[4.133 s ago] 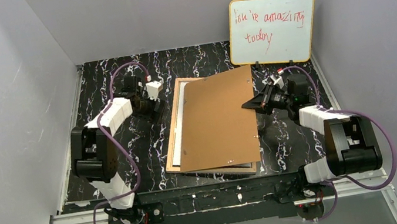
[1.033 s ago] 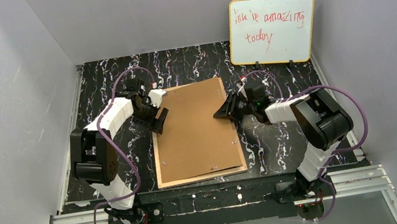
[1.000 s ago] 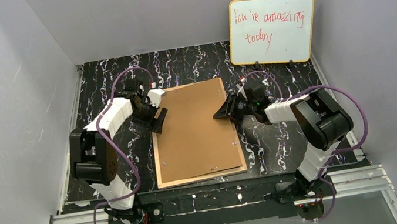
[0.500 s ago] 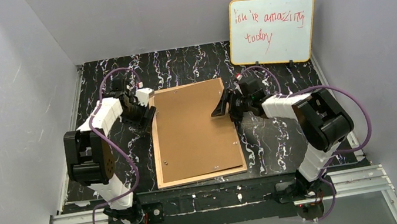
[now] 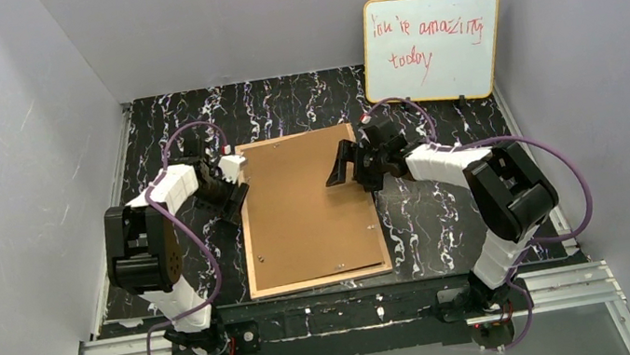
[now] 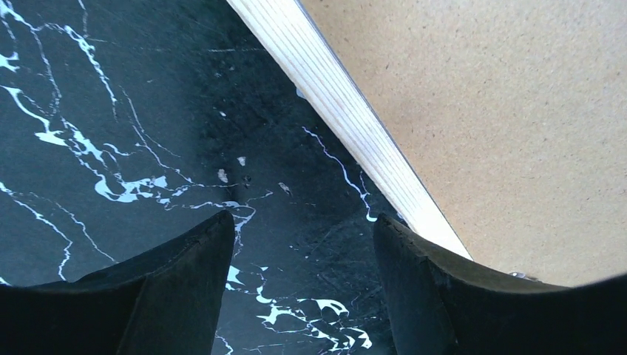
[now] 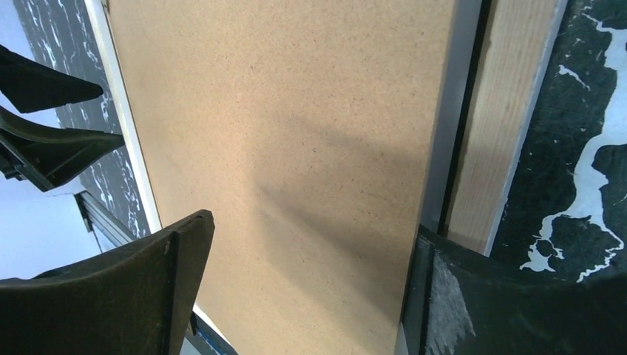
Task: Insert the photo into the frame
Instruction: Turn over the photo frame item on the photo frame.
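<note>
Top: I see frame [image 5: 249, 244] lying back-up mid-table [image 5: 153, 126], backing board [image 5: 306, 207] on it. Left gripper [image 5: 233, 192] just beside its left edge, right gripper [image 5: 343, 166] over right edge.
Left wrist: fingers [image 6: 177, 281] spread, empty, above marble.
Right wrist: fingers [image 7: 148, 288] wide apart, holding nothing, straddling board's edge.

Even, soft light — sharp views

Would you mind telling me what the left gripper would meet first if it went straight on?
The left gripper would probably meet the table, just beside the frame; depth is unclear.
</note>
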